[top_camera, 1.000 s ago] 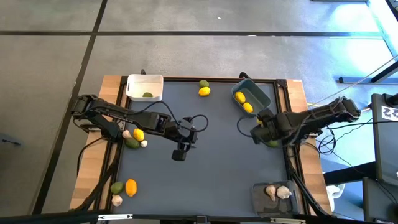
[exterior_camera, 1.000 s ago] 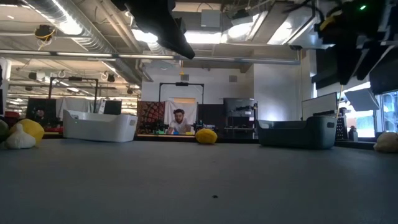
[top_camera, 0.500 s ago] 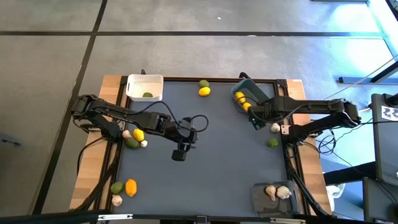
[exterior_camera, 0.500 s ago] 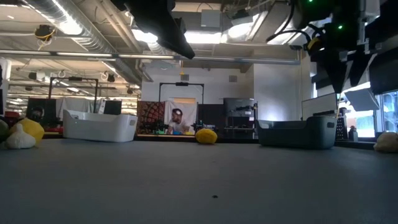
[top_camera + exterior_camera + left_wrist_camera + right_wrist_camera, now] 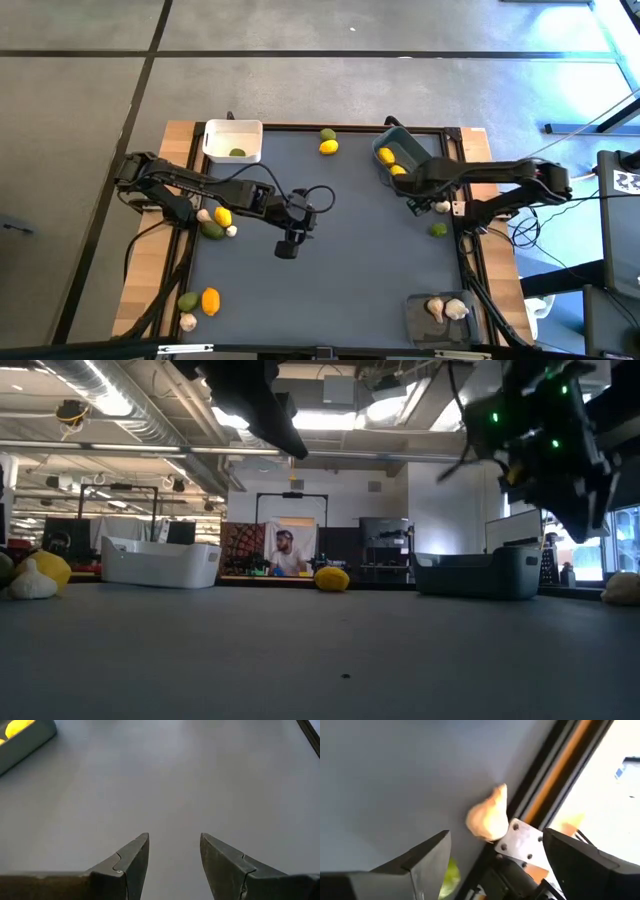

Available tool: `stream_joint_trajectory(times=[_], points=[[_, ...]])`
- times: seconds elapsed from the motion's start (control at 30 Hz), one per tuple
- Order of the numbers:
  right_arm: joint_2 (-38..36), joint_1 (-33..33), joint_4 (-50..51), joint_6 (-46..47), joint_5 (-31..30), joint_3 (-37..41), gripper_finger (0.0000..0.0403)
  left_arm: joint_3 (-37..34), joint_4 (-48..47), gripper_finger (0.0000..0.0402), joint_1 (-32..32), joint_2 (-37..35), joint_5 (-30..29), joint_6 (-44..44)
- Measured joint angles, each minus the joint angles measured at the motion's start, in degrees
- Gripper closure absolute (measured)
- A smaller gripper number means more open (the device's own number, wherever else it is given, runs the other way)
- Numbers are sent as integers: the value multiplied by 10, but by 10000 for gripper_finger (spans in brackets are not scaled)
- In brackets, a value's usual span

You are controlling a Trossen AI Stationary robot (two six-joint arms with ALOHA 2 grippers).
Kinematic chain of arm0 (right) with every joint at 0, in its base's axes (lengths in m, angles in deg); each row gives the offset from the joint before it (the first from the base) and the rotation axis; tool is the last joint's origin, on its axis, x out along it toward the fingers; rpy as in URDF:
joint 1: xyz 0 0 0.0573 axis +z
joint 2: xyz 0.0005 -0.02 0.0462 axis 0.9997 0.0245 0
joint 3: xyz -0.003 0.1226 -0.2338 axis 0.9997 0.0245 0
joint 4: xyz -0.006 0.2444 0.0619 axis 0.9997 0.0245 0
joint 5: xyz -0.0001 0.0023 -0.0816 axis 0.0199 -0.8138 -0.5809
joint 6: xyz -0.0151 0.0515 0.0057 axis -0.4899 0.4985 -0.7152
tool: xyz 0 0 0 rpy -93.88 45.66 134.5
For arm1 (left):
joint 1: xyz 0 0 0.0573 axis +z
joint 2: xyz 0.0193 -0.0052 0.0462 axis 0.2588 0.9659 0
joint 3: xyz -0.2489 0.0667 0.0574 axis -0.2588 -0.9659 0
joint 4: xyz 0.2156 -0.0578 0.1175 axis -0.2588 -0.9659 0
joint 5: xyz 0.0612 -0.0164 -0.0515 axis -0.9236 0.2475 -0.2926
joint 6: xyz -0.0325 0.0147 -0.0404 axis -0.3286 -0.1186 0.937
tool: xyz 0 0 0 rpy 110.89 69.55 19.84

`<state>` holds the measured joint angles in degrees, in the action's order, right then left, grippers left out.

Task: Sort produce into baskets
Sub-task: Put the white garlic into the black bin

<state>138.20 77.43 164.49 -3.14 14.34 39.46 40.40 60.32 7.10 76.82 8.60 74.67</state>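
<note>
Dark table with wooden side rails, seen from above. Left arm reaches to mid-table; left gripper hangs over bare surface, fingers parted with a gap, nothing between them. Right arm reaches in from the right; right gripper sits just below the blue-grey basket — fingers spread wide, empty, a garlic bulb lying ahead of them by the table edge.

White basket at far left holds one green fruit. Blue-grey basket holds lemons. Clear basket at near right holds garlic.

Loose produce — lemon and green fruit at far edge; a cluster at the left rail; more at near left; one green fruit near the right rail.
</note>
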Motion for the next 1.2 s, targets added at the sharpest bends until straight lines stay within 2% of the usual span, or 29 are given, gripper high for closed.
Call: stream_joint_trajectory(times=[0.17, 0.6, 1.07, 1.2], points=[[26, -22, -29, -2, 24, 42, 91, 0, 2, 229, 0, 0, 0, -2], [131, -81, -32, -39, 33, 40, 91, 0, 2, 229, 0, 0, 0, -1], [246, -85, -90, -106, 48, 62, 91, 0, 2, 229, 0, 0, 0, -2], [256, -85, -91, -110, 46, 62, 106, 0, 2, 229, 0, 0, 0, -2]])
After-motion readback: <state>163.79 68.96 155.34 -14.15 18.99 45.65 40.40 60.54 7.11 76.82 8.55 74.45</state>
